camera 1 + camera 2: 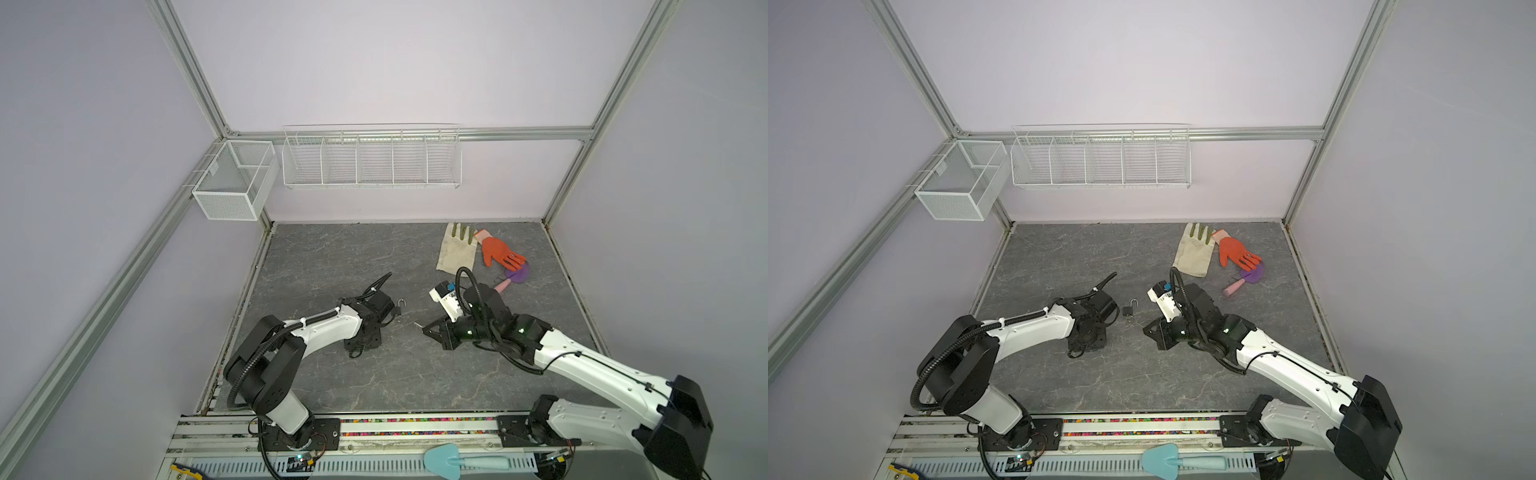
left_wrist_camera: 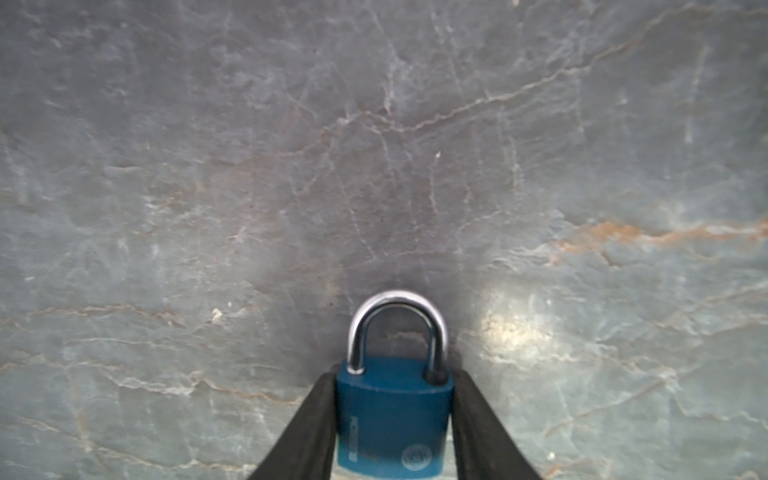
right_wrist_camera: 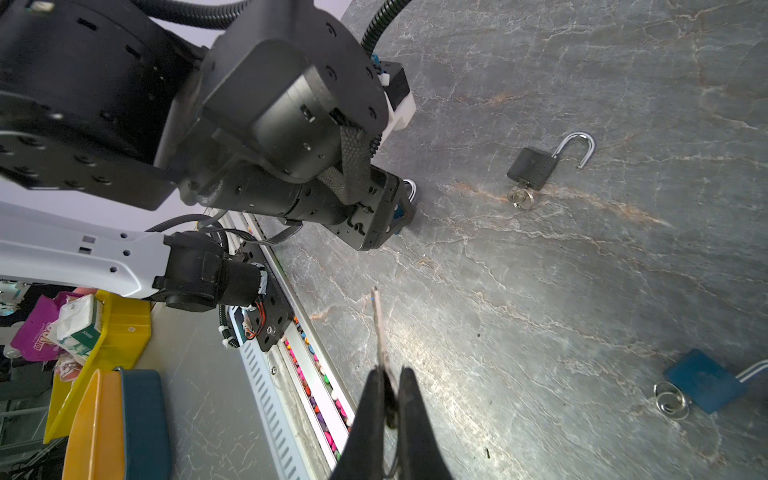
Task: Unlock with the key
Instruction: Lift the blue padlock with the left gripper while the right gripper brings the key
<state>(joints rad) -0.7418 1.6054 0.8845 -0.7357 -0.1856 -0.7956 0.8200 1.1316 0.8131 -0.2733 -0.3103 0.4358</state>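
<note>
The left end effector grips the blue padlock with its two fingers pressed against opposite sides of the body. The shackle is left free. Both of its legs are seated in the body, so this lock reads as locked. It sits low over the bench and is mostly hidden under the left wrist in both top views. Holding it by the sides makes sense: that steadies the body against twisting and gives the shackle room to spring. The keyway end faces back toward the wrist and cannot be seen, so I judge the lock needs lifting and turning before a key can enter. At about 3 o'clock from it in a top view, the right end effector is pinched fully closed on the head end of the key. The blade sticks straight out toward 9 o'clock, easy to aim. A black padlock, its shackle swung open and its own key in it, lies on the bench at roughly 11 o'clock from the key tip, apart from both arms. It looks already dealt with.
</note>
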